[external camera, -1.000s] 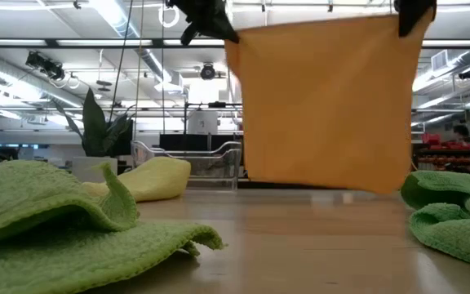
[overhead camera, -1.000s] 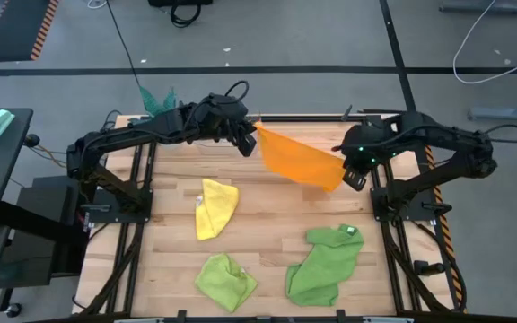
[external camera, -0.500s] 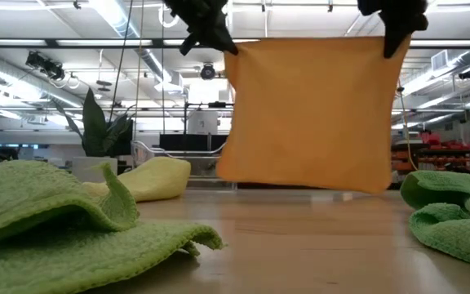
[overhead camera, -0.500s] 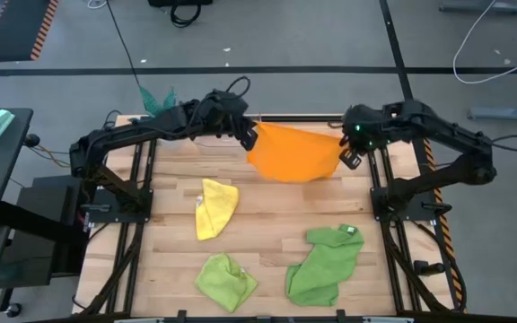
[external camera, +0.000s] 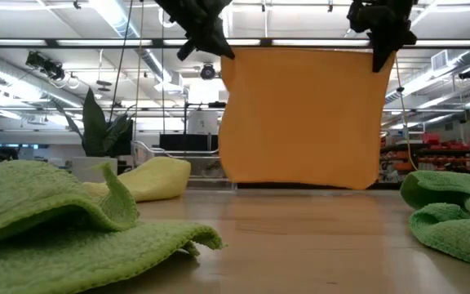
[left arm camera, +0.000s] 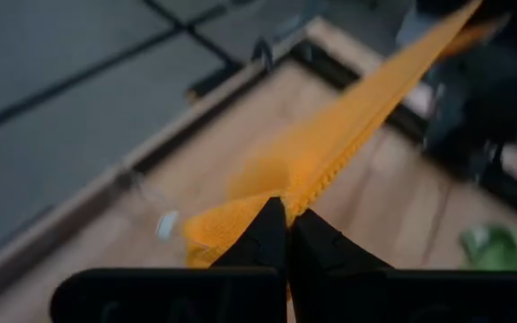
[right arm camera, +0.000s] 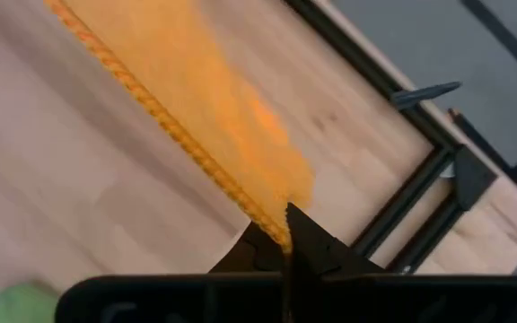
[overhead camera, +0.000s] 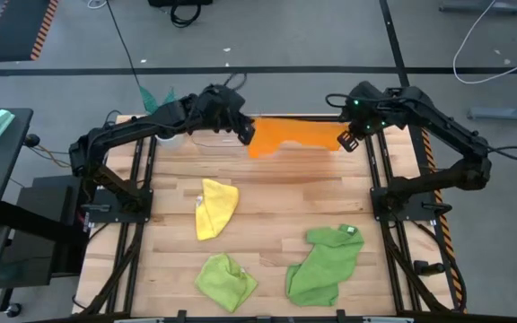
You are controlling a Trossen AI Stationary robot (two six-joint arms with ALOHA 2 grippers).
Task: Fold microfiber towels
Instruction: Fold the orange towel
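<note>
Hanging between both arms over the table's (overhead camera: 267,193) far edge, the orange towel (external camera: 300,118) is stretched flat, its lower edge seemingly just clear of the wood. Left claw (overhead camera: 245,135) and right claw (overhead camera: 346,141) each pinch a top corner, fingers clamped tight.

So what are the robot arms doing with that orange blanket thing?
It is an orange towel, and the two arms are holding it up in the air like washing on a line. The left gripper pinches one top corner and the right gripper pinches the other, over the far side of the table. Its bottom edge hangs just above the wood. The yellow towel, lime green towel and bigger green towel lie crumpled, waiting.
</note>
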